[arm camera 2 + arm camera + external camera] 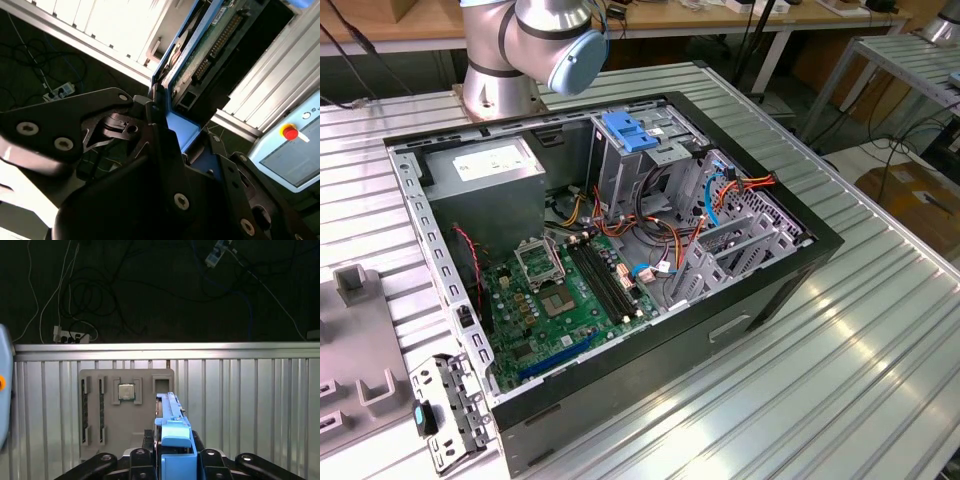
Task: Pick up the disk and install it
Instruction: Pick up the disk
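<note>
While sizing up the whole rig, started with the ribbed metal table [880, 330]: plenty of bare room on the exterior view's right, hard drop-off at the edge in the first wrist view.

Next down, open computer case [720, 335], lying on its side, walls standing up all round like a fence. Inside, spotted the grey power supply [490, 165] in the far corner, the motherboard [570, 290] flat on the bottom, and the metal drive cage [635, 175] just beside the supply, blue latch [628, 132] on top. Orange and red cables [745, 185] bunched right against the cage, so tight going on that side.

Then the grey parts tray [100, 410] on the table, well apart from the cage.

Then the gripper [172, 455], clamped on the disk [167, 407]: drive on edge, blue rail toward the camera, pinched on both sides, circuit-board face showing in the second wrist view. Looked lifted clear of the tray, though couldn't swear to it.

Reckoned pick-up done, install not. Judged the seating part as calling for rails square to the cage mouth, clearance over the case wall, and no snagging on those cables.

Smallest bit: processor chip [126, 390] sitting in a tray pocket, apart from the drive.
</note>
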